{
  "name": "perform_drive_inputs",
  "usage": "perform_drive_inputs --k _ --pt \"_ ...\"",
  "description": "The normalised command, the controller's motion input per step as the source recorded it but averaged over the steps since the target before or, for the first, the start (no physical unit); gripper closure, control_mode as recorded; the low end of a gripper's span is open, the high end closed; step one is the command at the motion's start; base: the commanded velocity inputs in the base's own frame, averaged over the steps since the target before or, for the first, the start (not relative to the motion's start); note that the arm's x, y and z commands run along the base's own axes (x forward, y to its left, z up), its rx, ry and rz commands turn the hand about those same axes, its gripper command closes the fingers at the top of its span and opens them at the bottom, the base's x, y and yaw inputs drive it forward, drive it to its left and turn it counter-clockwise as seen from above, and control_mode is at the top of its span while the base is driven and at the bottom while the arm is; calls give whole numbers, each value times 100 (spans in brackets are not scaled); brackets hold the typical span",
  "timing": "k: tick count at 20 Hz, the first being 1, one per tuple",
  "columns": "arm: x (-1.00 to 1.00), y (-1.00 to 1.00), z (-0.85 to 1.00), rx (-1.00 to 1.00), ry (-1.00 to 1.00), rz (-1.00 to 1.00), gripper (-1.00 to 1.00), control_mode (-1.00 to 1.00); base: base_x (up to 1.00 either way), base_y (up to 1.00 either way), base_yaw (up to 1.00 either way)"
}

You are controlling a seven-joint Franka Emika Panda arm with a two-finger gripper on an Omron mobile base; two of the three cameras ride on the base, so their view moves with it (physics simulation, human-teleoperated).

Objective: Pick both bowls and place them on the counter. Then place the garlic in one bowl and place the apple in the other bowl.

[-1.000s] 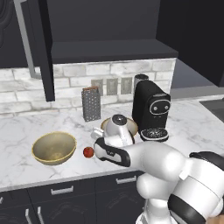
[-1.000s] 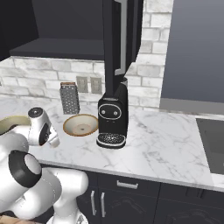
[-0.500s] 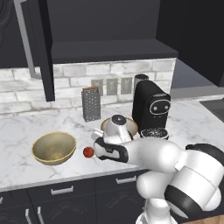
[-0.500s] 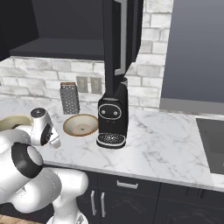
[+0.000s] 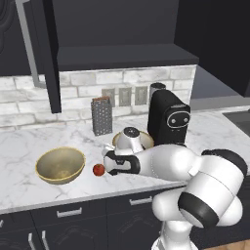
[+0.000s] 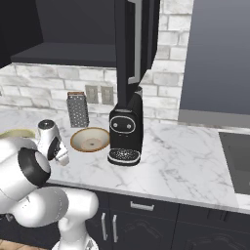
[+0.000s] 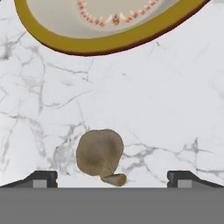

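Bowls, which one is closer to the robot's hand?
The shallow tan bowl with the pale inside. The open gripper hangs right beside it, over the garlic. The deep olive bowl sits farther left, past the apple.

Brownish-grey garlic, red apple, olive-tan deep bowl, grey-veined white marble counter, black coffee machine

The robot's forearm covers the front of the shallow tan bowl in the left base view, the hand view's top edge cuts that bowl's far side, and the deep olive-tan bowl is in full view in the left base view near the counter's left end.
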Motion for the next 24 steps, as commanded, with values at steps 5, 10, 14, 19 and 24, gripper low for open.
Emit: perform_drive_inputs --k 5,10,14,19,24 --pt "5 0 -10 0 2 0 -100 -100 0 0 0" --pt "3 0 -11 0 1 0 -100 -100 0 0 0" --pt "2 2 -14 0 2 0 -100 -100 0 0 0" --pt "0 6 -13 0 3 0 -100 -100 0 0 0" --pt "2 5 -12 0 2 0 100 -100 0 0 0"
